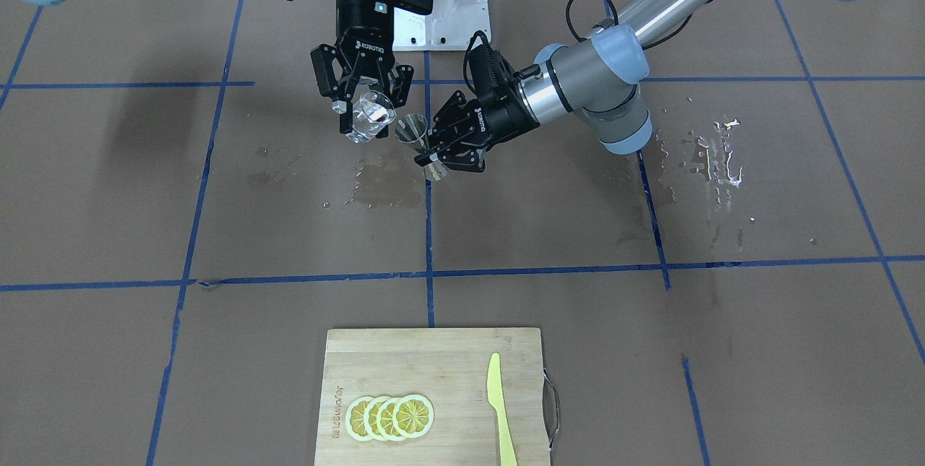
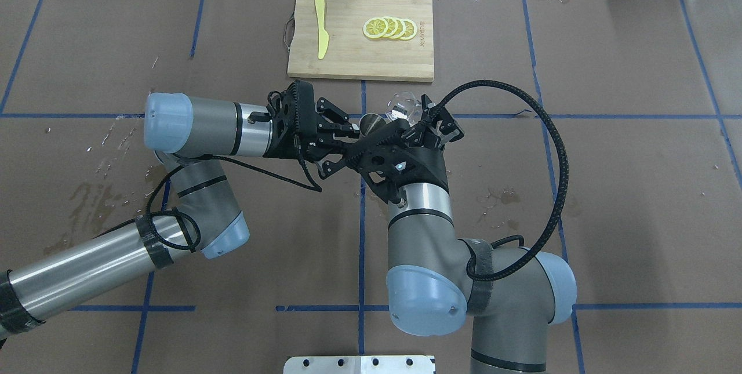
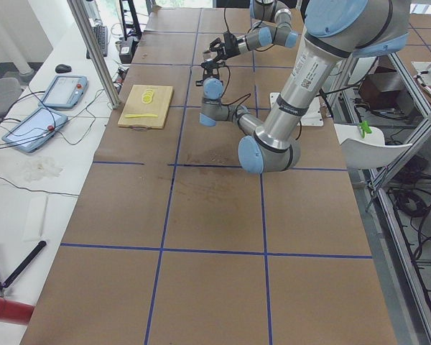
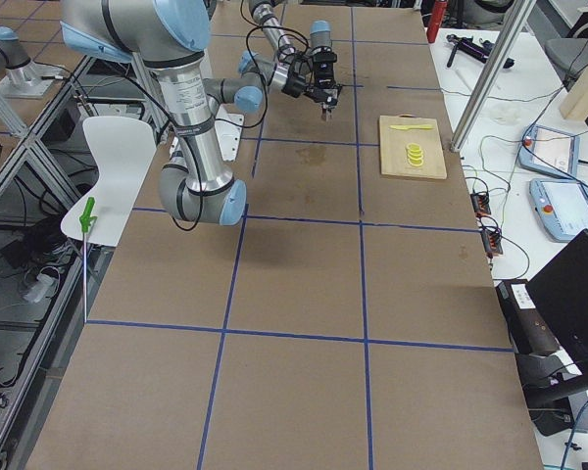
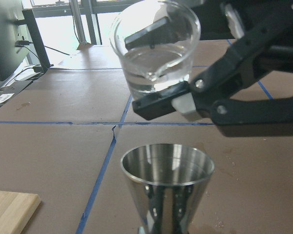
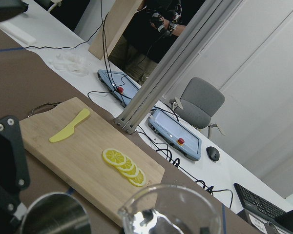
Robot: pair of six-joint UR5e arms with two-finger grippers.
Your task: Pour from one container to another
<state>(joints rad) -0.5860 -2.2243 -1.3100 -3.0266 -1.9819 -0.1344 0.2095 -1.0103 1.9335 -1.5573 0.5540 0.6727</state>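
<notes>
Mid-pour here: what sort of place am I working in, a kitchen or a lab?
Most likely a robotics lab, not a kitchen: the table wears brown paper with a blue tape grid, teach pendants lie on the side bench, and an aluminium frame post stands beside it.

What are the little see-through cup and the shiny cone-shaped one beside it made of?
Small clear drinking cup: probably glass, maybe clear plastic; fully see-through, glossy, liquid visible inside. Silvery cone-shaped jigger: looks like polished steel; mirror-like streaked reflections on its wall.
</notes>
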